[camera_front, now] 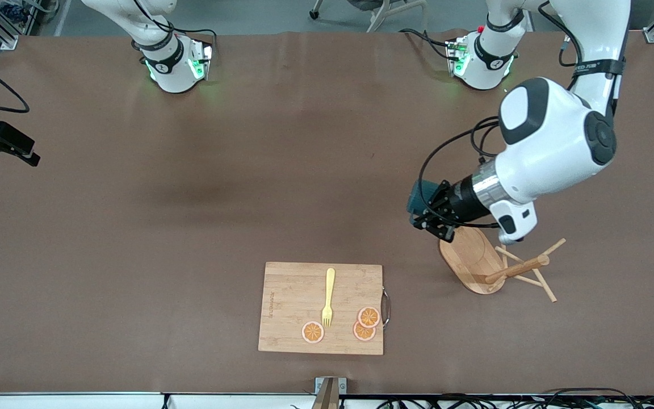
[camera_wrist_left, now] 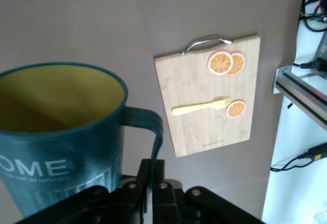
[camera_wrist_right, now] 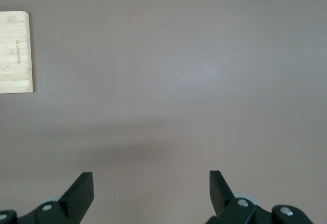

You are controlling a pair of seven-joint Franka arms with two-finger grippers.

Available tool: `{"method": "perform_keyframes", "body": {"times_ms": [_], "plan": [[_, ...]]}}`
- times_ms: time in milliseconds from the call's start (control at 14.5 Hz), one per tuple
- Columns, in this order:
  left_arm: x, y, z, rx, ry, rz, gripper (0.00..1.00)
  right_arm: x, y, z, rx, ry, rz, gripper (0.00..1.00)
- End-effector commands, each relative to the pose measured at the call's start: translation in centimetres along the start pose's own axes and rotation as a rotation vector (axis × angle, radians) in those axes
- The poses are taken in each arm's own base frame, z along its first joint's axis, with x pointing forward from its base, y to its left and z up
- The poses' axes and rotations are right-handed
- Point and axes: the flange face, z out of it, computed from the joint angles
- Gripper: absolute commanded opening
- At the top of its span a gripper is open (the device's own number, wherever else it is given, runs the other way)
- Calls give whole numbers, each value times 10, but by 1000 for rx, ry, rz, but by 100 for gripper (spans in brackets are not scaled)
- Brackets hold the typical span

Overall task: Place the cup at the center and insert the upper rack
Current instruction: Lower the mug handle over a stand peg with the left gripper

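Note:
The dark teal cup (camera_wrist_left: 61,132), mustard-yellow inside, hangs in my left gripper (camera_wrist_left: 153,179), which is shut on its thin side handle (camera_wrist_left: 155,132). In the front view the cup (camera_front: 419,194) shows only partly past the left gripper (camera_front: 428,215), up in the air over bare table beside the upper rack. The upper rack (camera_front: 472,258) is a light wooden mug tree with an oval base, and its post and pegs (camera_front: 525,267) point toward the left arm's end of the table. My right gripper (camera_wrist_right: 150,183) waits open over bare brown table, nothing between its fingers.
A bamboo cutting board (camera_front: 293,307) with a metal handle lies near the front edge of the table, carrying a yellow fork (camera_front: 328,295) and orange slices (camera_front: 368,318). The board (camera_wrist_left: 204,106) shows in the left wrist view, and its corner (camera_wrist_right: 15,50) in the right wrist view.

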Motion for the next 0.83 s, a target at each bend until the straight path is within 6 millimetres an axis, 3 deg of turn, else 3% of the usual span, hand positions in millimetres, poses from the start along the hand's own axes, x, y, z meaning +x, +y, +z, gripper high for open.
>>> {"method": "perform_keyframes", "body": {"times_ms": [0,207,759], "plan": [[21,2,-11,-28,-37,-10,1,-7,2,-5,-12,9,-7,100],[32,5,-7,-39,-89,0,1,-7,2,-6,-12,11,-7,100],[84,9,-10,-61,-101,21,1,-7,2,-6,-14,12,-8,100]]}}
